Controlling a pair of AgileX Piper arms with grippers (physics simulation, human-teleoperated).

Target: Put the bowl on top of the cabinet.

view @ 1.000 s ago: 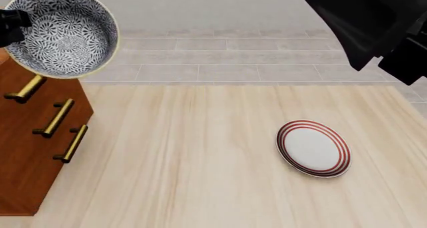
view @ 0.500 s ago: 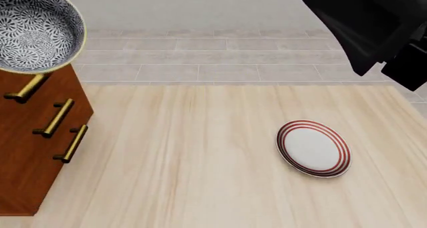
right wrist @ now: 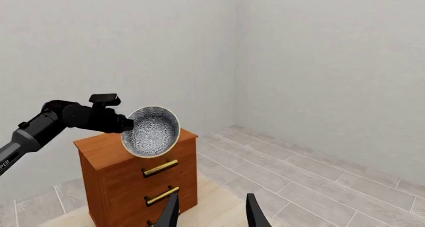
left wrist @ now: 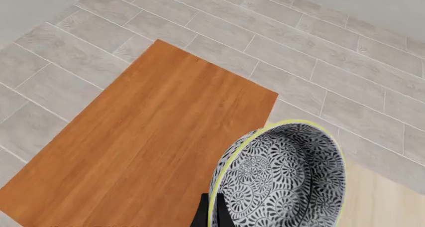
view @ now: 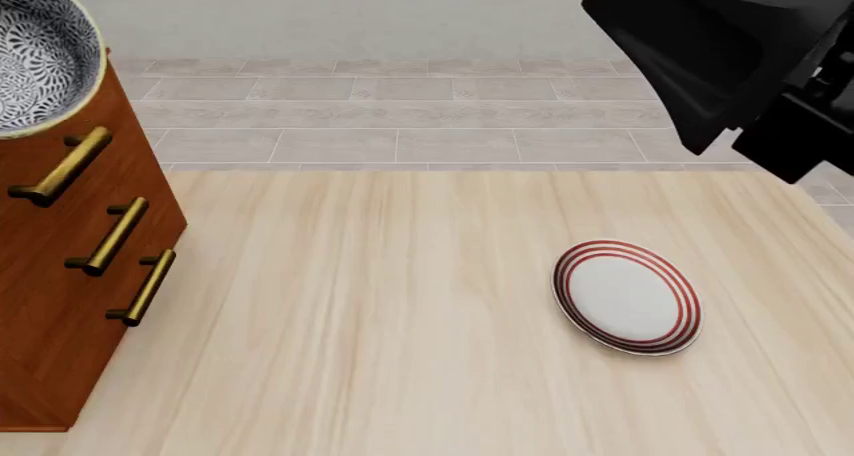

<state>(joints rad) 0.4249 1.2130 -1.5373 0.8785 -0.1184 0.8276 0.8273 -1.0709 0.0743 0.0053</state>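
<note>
The left fingers (left wrist: 211, 218) pinch the bowl (left wrist: 282, 179) by its rim, tilted, above the cabinet (left wrist: 139, 152); next, level and lower it. The right fingers (right wrist: 209, 212) stand apart, idle.

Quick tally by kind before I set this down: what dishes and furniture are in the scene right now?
Bowl: 1
Plate: 1
Cabinet: 1
Total: 3

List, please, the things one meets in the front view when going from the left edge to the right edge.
bowl → cabinet → plate with red rings → right arm
</note>
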